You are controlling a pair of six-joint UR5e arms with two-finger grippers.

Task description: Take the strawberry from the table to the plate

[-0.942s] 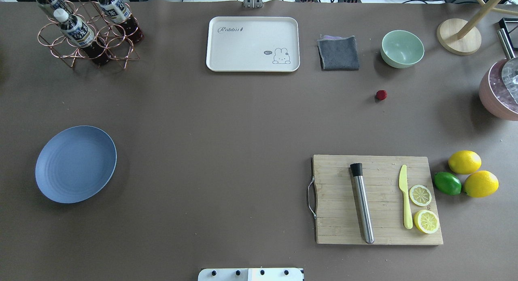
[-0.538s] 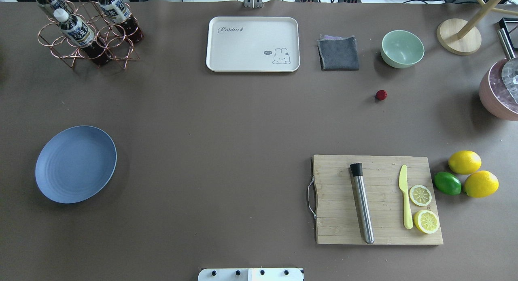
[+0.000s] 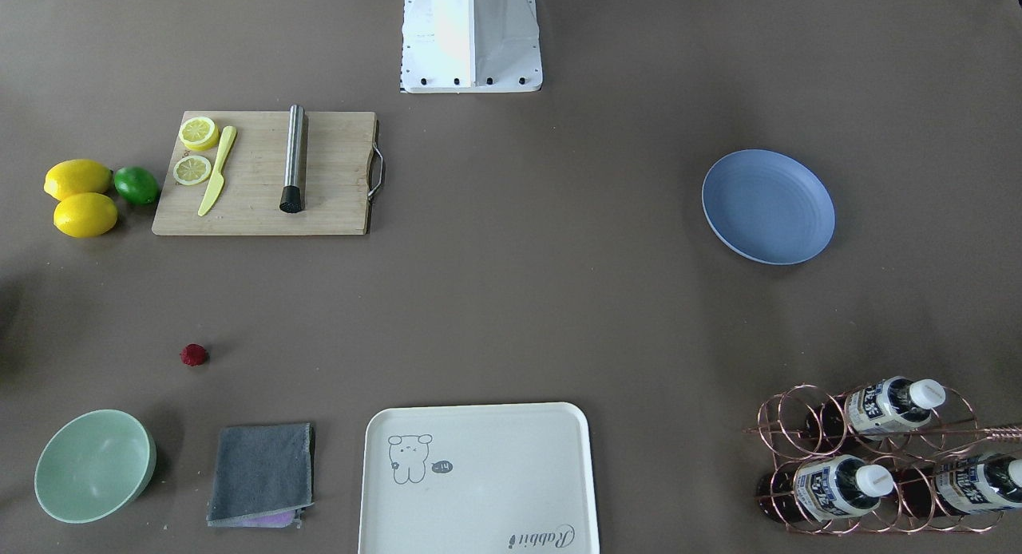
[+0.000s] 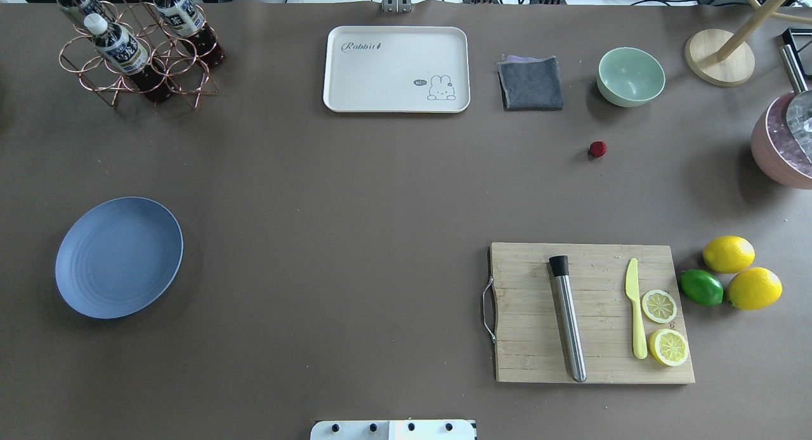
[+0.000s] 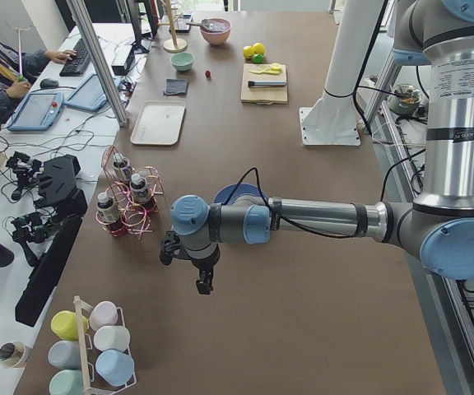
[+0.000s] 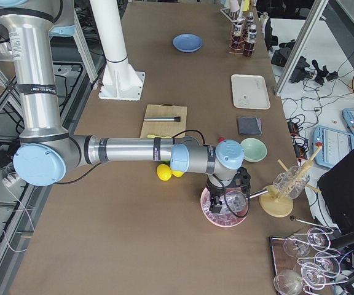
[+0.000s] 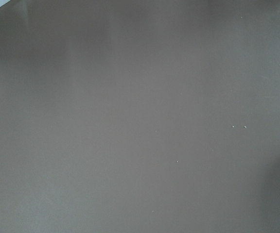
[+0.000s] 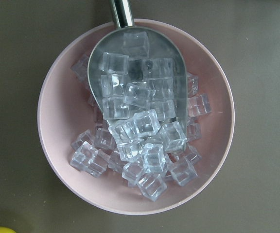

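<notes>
The small dark red strawberry (image 4: 597,149) (image 3: 194,354) lies on the brown table (image 4: 355,199), just in front of the mint-green bowl (image 4: 630,76). The blue-lavender plate (image 4: 118,256) (image 3: 768,207) sits far off on the left side with nothing in it. My left gripper (image 5: 205,284) shows only in the exterior left view, hanging over bare table near the plate; I cannot tell its state. My right gripper (image 6: 227,204) shows only in the exterior right view, over a pink bowl of ice cubes (image 8: 135,116); I cannot tell its state either.
A wooden cutting board (image 4: 593,313) holds a metal muddler, a yellow knife and lemon halves. Two lemons and a lime (image 4: 701,286) lie to its right. A white tray (image 4: 396,69), grey cloth (image 4: 531,84) and bottle rack (image 4: 136,44) line the far edge.
</notes>
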